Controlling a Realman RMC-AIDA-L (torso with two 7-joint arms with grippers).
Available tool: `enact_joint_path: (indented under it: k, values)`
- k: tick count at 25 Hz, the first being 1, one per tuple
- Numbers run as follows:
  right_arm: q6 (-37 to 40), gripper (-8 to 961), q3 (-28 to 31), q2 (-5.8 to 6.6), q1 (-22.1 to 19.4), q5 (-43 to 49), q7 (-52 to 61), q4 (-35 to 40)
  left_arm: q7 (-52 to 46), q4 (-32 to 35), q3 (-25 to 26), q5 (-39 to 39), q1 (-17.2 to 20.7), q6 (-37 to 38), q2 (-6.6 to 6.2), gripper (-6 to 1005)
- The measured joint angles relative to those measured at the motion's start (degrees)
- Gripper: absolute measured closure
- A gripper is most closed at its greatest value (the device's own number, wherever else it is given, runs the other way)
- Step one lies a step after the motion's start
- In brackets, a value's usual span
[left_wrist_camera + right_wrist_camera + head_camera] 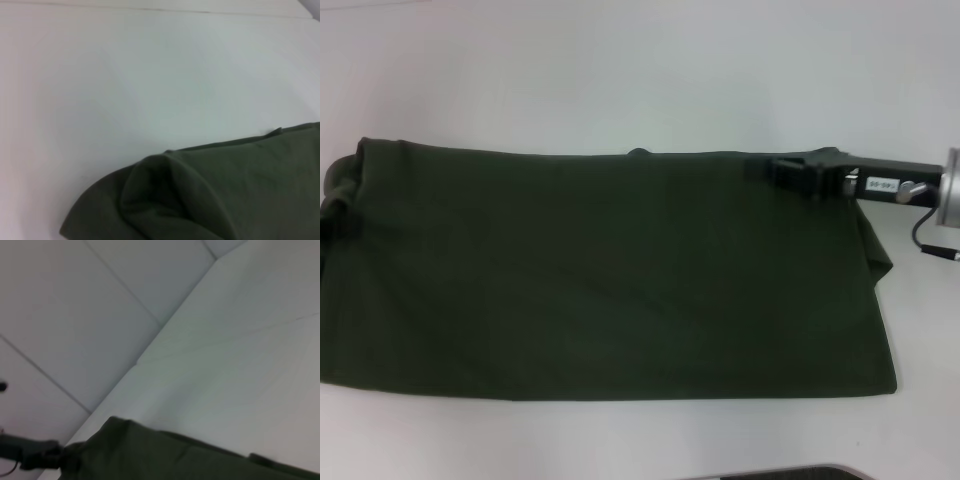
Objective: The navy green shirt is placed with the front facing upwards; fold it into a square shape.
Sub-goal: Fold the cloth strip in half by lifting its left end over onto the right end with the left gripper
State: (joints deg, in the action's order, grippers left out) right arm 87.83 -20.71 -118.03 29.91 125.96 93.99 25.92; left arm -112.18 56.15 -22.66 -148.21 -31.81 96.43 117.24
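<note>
At desk's (620, 60) right far side, right claw (770, 170) over shirt (600, 280); shirt long side-to-side; claw state unclear.

Soft, even overhead light; all views slightly blurred, the white surface (620, 70) washed pale, shadows faint.

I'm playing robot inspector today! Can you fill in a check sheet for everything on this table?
Surface: white table, bare around the cloth.
Job's things: navy green shirt lies flat as a wide folded band; its left end is bunched; no letters showing.
Clutter: nothing seen.
Grippers: right gripper is at the shirt's far right edge; left gripper is mostly out of the head view.
Cables: a black cable loops under the right wrist.
Surroundings: pale wall panels behind the table.
</note>
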Motion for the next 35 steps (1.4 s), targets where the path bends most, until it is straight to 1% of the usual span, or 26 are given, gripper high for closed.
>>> enact_joint_path:
  k: [4,9,15,20,25,31,35]
  values:
    - [-0.07,875,-2.58,-0.73,0.77,-0.02,-0.35,0.08,-0.12,1.06,0.95,0.45,0.07,1.53,-0.1,893]
    - [-0.28,875,-4.85,-1.36,1.86,-0.02,-0.37,0.13,-0.14,1.46,1.67,0.48,-0.03,2.76,-0.34,893]
    - [0.01,876,-4.6,-1.41,1.66,-0.4,-0.39,0.27,-0.11,1.49,1.66,0.24,0.31,2.31,-0.35,889]
    - [0.02,876,-4.59,-1.38,1.28,-0.72,-0.33,0.34,-0.15,1.51,1.75,0.1,0.72,0.41,-0.21,885]
    - [-0.32,875,-4.62,-1.34,1.27,-0.72,-0.31,0.34,-0.2,1.51,3.07,0.25,1.14,-1.77,-0.11,881]
    - [-0.59,875,-4.49,-1.25,1.29,-0.72,-0.05,0.36,-0.45,1.51,4.65,0.51,1.47,-2.8,-0.28,726]
    - [-0.86,874,-4.34,-1.21,1.29,-0.93,0.11,0.42,-0.46,1.51,4.41,-0.32,1.56,-2.33,-0.41,593]
